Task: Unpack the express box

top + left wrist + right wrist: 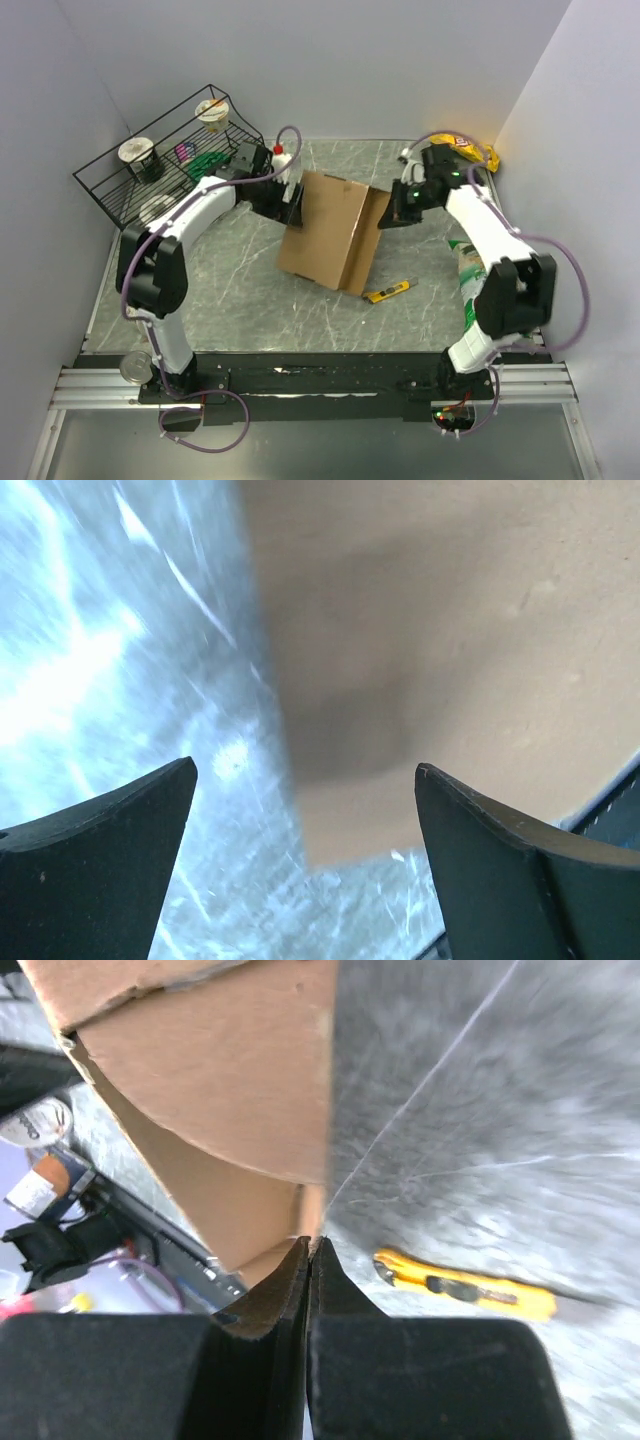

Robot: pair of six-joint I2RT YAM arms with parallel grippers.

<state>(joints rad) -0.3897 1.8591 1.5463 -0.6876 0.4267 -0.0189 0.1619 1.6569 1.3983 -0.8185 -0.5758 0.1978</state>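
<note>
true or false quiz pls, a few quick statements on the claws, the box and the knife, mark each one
1. The left claw is open. True.
2. The right claw is wide open. False: its fingers are pressed together.
3. The box lies on the table between the two claws. True.
4. The yellow knife is inside the box. False: it lies on the table, just outside the box.

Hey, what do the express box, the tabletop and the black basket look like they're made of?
The express box: plain brown cardboard, matte, with folded flaps and raw cut edges.
The tabletop: grey with white veins and slightly shiny. It could be marble or a marble-look surface; I cannot tell which.
The basket: a thin black wire grid, probably coated metal.
</note>
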